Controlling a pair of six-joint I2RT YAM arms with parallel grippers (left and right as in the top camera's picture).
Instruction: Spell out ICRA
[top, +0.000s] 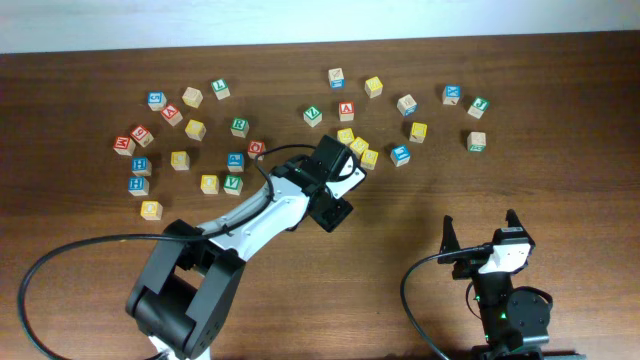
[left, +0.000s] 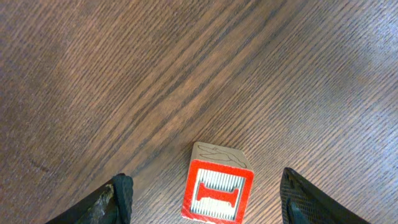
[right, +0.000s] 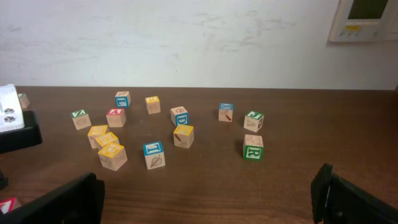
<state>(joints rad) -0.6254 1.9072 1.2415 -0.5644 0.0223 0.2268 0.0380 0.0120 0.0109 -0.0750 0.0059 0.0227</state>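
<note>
My left gripper (left: 205, 188) hangs open over the table (left: 124, 74). Its two fingers (left: 119, 198) stand wide on either side of the red I block (left: 217, 193), and neither one touches it. The block sits flat on bare wood with its letter face turned up toward my wrist camera. From overhead my own arm covers it, so I can only place it roughly: in front of the scattered letter blocks (top: 239, 126), near the middle of the table.

My right gripper (top: 480, 235) is parked well above the table on the right, well apart from everything. Its jaws are spread and there is nothing between them.

I judge the word barely begun. The I is the only letter I can see set apart from the others, and no second block stands beside it. I see no row of letters anywhere. C, R and A are all left to fetch and line up after it. From the right wrist view I can make out a green R block (right: 253, 151) among the blocks at the back. I cannot pick out a C or an A with any certainty.
</note>
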